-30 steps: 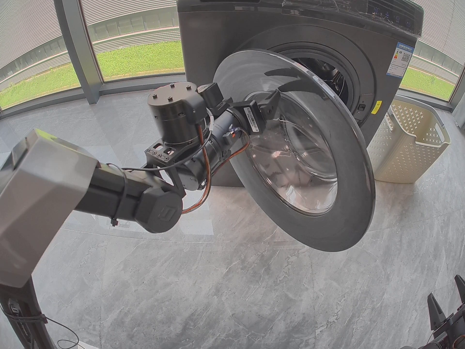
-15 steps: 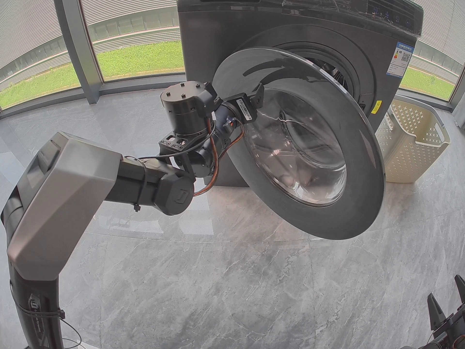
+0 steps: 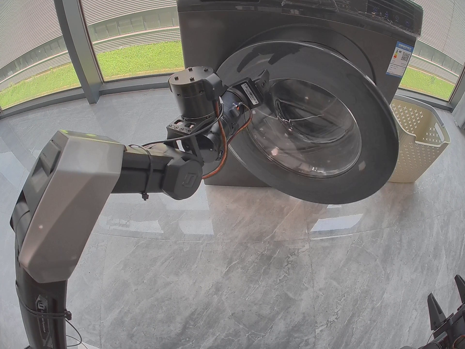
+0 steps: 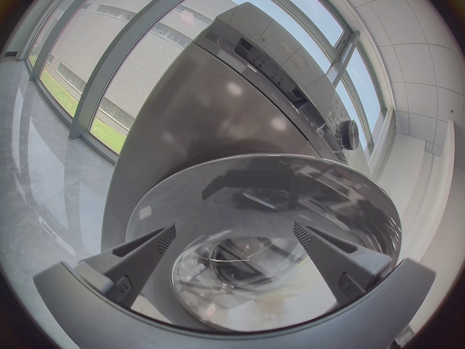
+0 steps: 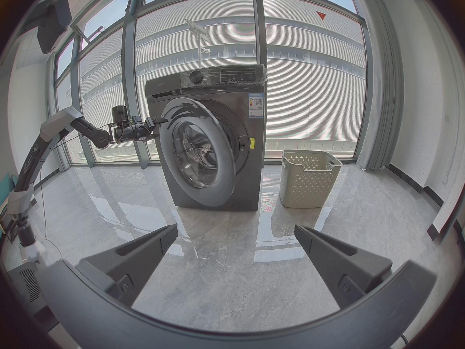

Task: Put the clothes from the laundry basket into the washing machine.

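The left gripper (image 4: 235,233), fingers wide apart and holding nothing, is at the left part of the door (image 3: 339,170), whose face lies just right of it. The door has swung closer to the washer (image 3: 218,30) than before. The basket (image 3: 421,141) stands right of the washer, with no clothes seen inside. The right gripper (image 5: 232,233), also spread and empty, is near and well apart.

Glossy grey marble floor (image 3: 252,277), tall windows (image 5: 310,73)
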Tool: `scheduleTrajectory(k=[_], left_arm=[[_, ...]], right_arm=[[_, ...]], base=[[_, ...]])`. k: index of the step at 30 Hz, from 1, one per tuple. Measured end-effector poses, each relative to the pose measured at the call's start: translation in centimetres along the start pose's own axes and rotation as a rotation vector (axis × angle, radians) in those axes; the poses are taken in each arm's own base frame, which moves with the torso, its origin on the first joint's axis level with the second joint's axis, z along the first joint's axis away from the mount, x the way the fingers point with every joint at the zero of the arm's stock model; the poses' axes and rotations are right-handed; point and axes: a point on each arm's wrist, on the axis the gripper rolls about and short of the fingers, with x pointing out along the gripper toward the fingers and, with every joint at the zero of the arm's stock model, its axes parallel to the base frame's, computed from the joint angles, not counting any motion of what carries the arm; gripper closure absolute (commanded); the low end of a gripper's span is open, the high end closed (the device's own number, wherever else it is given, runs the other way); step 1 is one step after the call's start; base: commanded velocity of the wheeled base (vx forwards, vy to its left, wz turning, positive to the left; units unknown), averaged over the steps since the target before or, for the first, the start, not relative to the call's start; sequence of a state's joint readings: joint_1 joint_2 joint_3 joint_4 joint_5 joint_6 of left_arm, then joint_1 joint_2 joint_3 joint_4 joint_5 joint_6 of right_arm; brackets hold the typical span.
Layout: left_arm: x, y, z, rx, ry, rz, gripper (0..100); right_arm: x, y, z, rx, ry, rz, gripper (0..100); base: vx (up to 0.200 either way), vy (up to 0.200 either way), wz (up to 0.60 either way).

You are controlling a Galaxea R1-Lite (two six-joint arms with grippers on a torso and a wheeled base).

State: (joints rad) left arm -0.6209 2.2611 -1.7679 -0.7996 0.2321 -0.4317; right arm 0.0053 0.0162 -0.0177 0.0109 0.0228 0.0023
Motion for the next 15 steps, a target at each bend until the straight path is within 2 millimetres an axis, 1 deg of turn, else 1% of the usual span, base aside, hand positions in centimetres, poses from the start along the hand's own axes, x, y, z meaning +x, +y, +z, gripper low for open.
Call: scheduleTrajectory(k=[4, 7, 11, 15], left_arm=[[-0.5, 0.4, -0.7, 0.008, 0.039, 0.015, 0], [-1.7, 1.0, -1.6, 0.025, 0.102, 0.034, 0], [-4.3, 1.4, -2.4, 0.057, 0.207, 0.042, 0], [-7.6, 1.5, -2.3, 0.094, 0.293, 0.034, 0]], right_arm=[[0.0, 0.0, 0.0, 0.0, 0.0, 0.0, 0], [0.0, 0.0, 0.0, 0.0, 0.0, 0.0, 0], [0.0, 0.0, 0.0, 0.0, 0.0, 0.0, 0], [0.0, 0.0, 0.0, 0.0, 0.0, 0.0, 0]], base=[[0.0, 0.0, 0.0], [0.0, 0.0, 0.0], [0.0, 0.0, 0.0], [0.0, 0.0, 0.0]])
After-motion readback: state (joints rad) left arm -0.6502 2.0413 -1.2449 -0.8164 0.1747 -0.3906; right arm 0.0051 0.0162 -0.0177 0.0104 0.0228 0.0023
